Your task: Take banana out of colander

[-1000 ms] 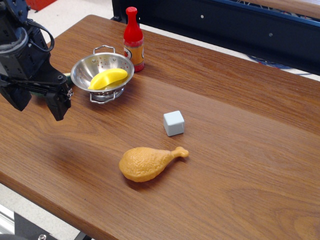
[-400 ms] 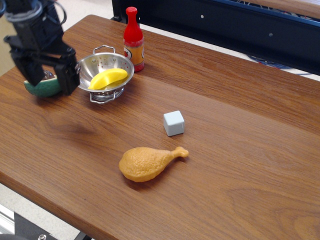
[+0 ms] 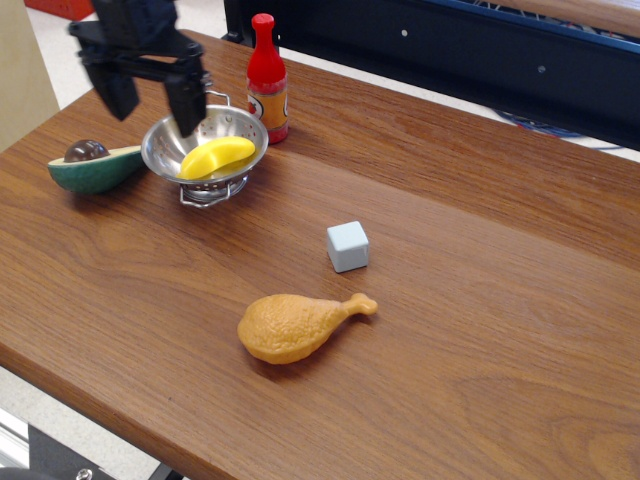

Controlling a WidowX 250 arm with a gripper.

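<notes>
Inside the colander (image 3: pixel 200 150), the banana (image 3: pixel 216 157) looks light, stiff, slick; open hand (image 3: pixel 152 98) should pinch its middle.

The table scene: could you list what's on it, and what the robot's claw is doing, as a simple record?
banana: lying inside the colander
avocado half: left of the colander
red sauce bottle: upright, behind the colander
grey cube: mid-table
chicken drumstick: near front edge
gripper: jaws open, above the colander's left rim, holding nothing
</notes>
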